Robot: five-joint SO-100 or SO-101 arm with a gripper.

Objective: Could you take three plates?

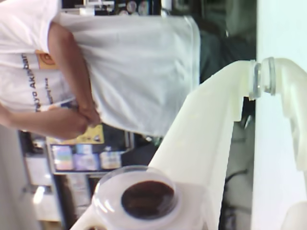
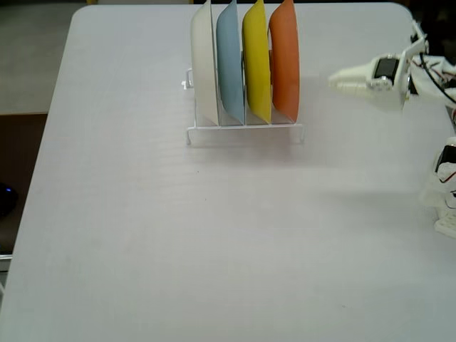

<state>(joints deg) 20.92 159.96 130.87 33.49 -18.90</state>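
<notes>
Four plates stand on edge side by side in a white wire rack point(image 2: 246, 132) at the far middle of the table in the fixed view: cream-white, light blue point(image 2: 229, 64), yellow point(image 2: 256, 60) and orange point(image 2: 284, 60). My white gripper point(image 2: 335, 77) hovers to the right of the orange plate, a short gap away, pointing left at it. Its jaws look shut with nothing between them. The wrist view lies on its side and shows only both white fingers point(image 1: 192, 143) against the room and the table; no plates appear there.
A cream-white plate point(image 2: 204, 68) fills the rack's leftmost slot. The arm's base and cables point(image 2: 445, 192) sit at the table's right edge. The grey table point(image 2: 214, 249) spreads wide in front of the rack. A person in a white T-shirt point(image 1: 120, 62) stands beyond the table.
</notes>
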